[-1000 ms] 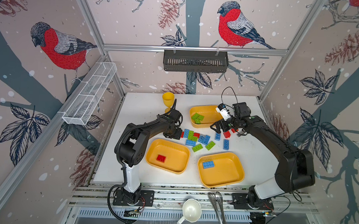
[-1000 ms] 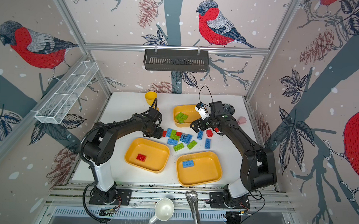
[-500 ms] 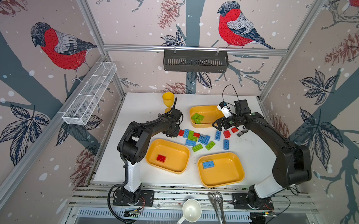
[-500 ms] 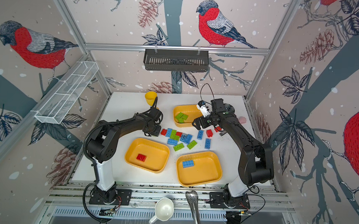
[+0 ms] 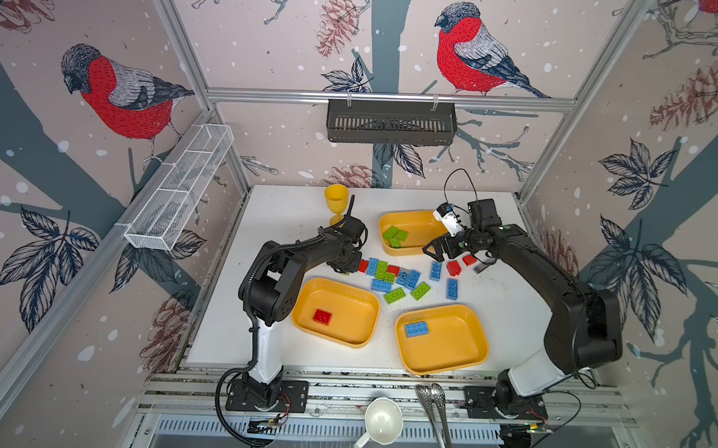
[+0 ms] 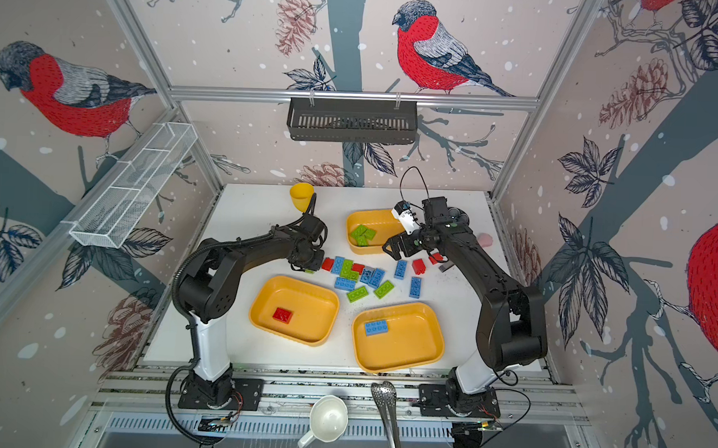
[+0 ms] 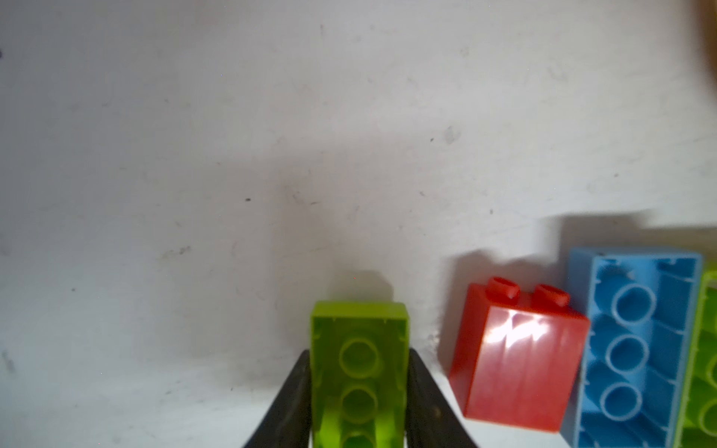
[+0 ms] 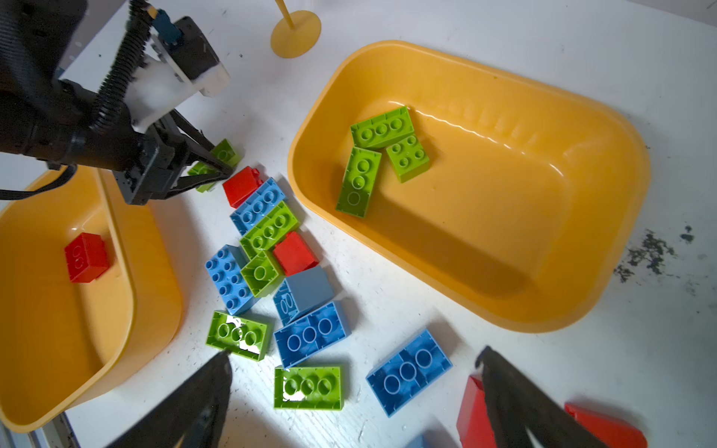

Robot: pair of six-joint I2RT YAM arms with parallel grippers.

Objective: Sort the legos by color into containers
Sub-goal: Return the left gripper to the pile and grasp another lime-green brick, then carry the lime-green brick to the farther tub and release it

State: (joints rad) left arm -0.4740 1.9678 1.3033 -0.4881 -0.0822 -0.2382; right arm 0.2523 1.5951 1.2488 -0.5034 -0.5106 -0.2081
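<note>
Your left gripper [image 8: 224, 170] has just clamped a green lego [image 7: 359, 341]; right gripper [image 5: 434, 250] gapes empty. Five sit sorted in trays [image 5: 357, 316] (most wait between your grippers).

Loose legos [image 5: 381, 285] between three yellow trays [image 5: 355, 316]

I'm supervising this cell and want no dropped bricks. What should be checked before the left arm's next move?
1. Left gripper jaws shut on the green rectangular plastic brick: ok.
2. That brick apart from the red square plastic brick beside it: ok.
3. Room in the shallow yellow-orange plastic tray with three green bricks: ok.
4. Right gripper open and empty: ok.
5. Right gripper clear of the way to that tray: cannot tell; it hovers near its corner.
</note>
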